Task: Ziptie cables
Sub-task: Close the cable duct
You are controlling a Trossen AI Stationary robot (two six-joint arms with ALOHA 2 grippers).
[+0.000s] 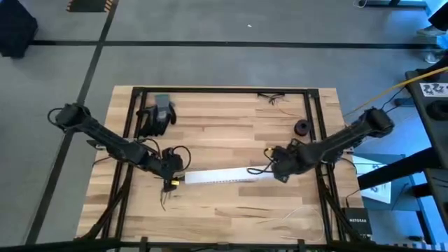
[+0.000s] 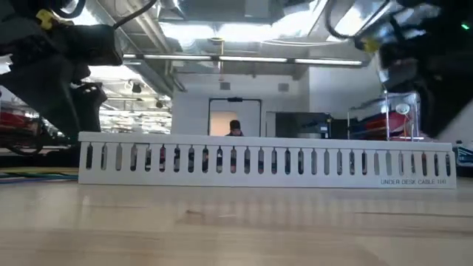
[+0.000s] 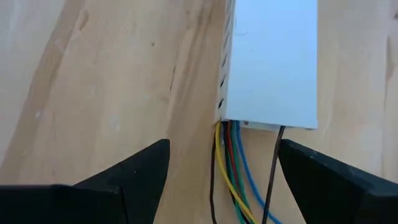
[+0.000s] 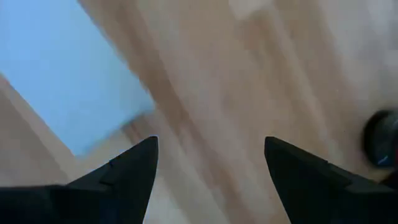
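Your left gripper sits at the left end of the long white perforated strip, which lies across the middle of the wooden table. In the left wrist view its fingers stand wide apart with nothing between them except the cables running out from under the strip's end. Those cables, yellow, red, green, blue and a couple of dark ones, leave the end of the white strip and pass down the middle of the gap between your two fingers, a dark one right against the tip of the right-hand finger. From above, the cables trail out of the strip's left end toward the near edge of the table, just past your left gripper. Your right gripper is at the other end of the strip; the right wrist view shows its fingers spread wide and empty over bare wood, with a corner of the white strip off to one side and a small dark round object at the picture's edge. From above, that black ring-shaped object lies on the table just behind your right arm. A black glove-like object rests near the far left part of the table, well apart from the strip. From table height, the slotted strip spans almost the full width, with the cables showing at its left end.
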